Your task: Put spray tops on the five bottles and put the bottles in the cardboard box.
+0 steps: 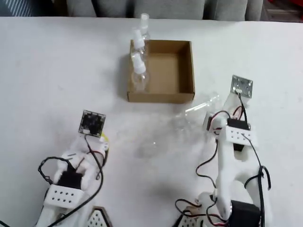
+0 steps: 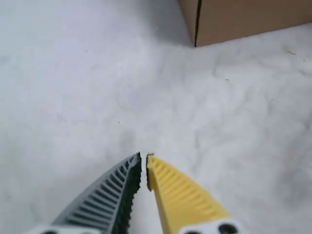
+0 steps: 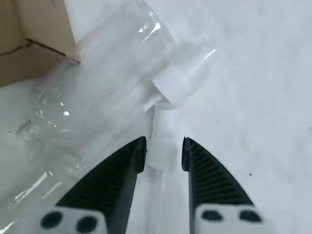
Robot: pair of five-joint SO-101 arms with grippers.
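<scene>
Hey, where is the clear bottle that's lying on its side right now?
In the high view the clear bottle lies on the table just off the cardboard box's near right corner, beside the right gripper.

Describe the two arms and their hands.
The left arm and right arm are white with black motors and loose black and red cables. The left hand has one grey and one yellow ribbed finger; the right hand has two black ribbed fingers.
</scene>
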